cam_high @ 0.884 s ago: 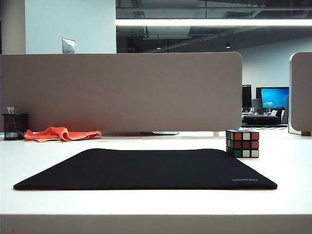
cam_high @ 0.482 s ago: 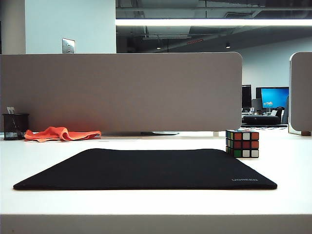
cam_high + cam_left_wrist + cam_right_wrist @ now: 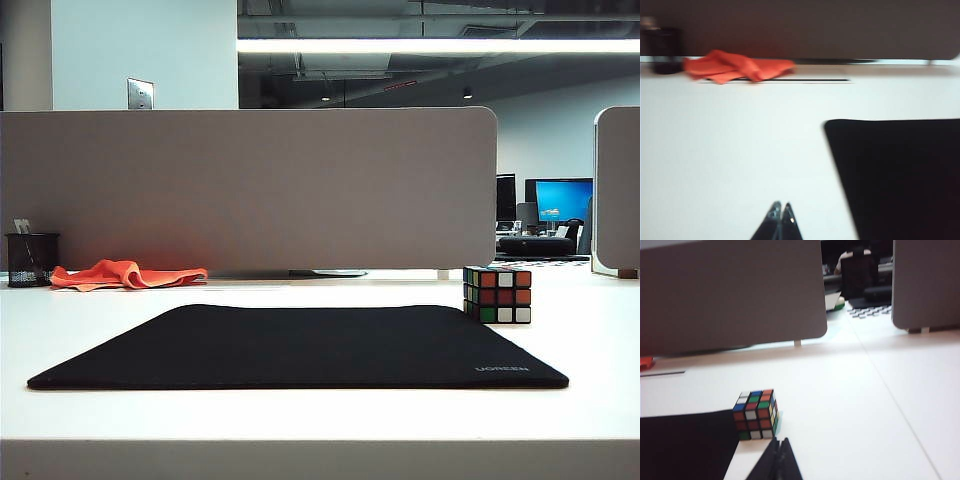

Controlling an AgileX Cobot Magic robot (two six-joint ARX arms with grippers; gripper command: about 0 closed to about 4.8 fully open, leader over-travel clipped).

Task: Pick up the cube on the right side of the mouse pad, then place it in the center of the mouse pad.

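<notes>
The left gripper has its two dark fingers pressed together into one thin point. It holds nothing. It hangs over the bare white table, just off the side of the mouse pad. Only the tips show in the left wrist view, and neither arm shows in the exterior view.

The right gripper is pressed together too, with no gap between its fingers. It holds nothing. Its tips point toward the cube, which sits a little way ahead of them. They do not touch it.

The cube stands flat on the table, right by the far right corner of the mouse pad. From the right wrist view it sits just beside the pad's edge, so close that I cannot tell if they touch. It has black edges and small squares of red, orange, white, green, blue and yellow. In the exterior view the cube is on the right, behind the pad's right end.

The mouse pad is big, black and flat. It lies in the middle of the table. Small grey letters sit at its near right corner. Nothing lies on its middle.

Farther back on the left is a crumpled orange cloth. Next to it stands a black mesh cup. A wide grey wall panel stands behind them all.
</notes>
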